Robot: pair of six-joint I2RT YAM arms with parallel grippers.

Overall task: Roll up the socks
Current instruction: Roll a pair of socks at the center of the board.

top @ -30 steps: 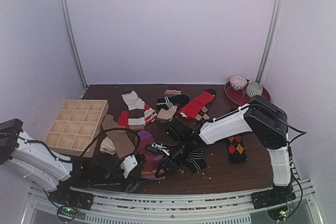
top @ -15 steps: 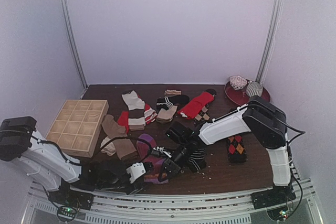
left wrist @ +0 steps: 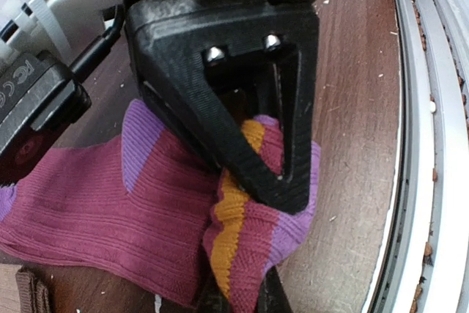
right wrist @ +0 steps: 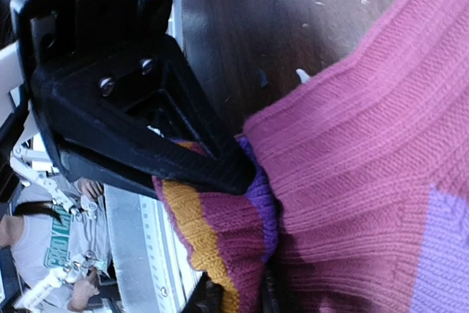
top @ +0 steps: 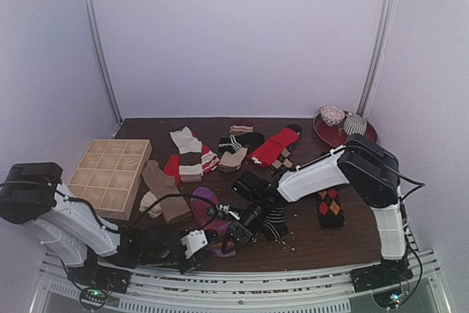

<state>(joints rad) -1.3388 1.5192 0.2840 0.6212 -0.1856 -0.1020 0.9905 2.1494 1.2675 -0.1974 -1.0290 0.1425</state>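
Observation:
The magenta-purple sock (top: 204, 204) with an orange band lies on the dark table near the front edge. Both grippers meet at its near end. In the left wrist view, the banded end of the sock (left wrist: 242, 240) is pinched by my left gripper (left wrist: 256, 248), which is shut on it. My right gripper (right wrist: 236, 238) has the same folded end of the sock (right wrist: 220, 232) filling the gap between its fingers. From above, the left gripper (top: 213, 240) and right gripper (top: 233, 231) sit almost touching. More socks lie scattered behind them.
A wooden grid tray (top: 110, 174) stands at the left. Tan socks (top: 165, 196), a black-and-white striped sock (top: 275, 222), an argyle sock (top: 330, 207) and a red sock (top: 275, 146) lie around. A red plate (top: 326, 134) with rolled socks sits back right. The metal rail (top: 256, 276) runs along the front.
My left arm has slid right to the magenta sock's near end, and its gripper has closed on it. The right gripper has stayed at the same spot on the sock.

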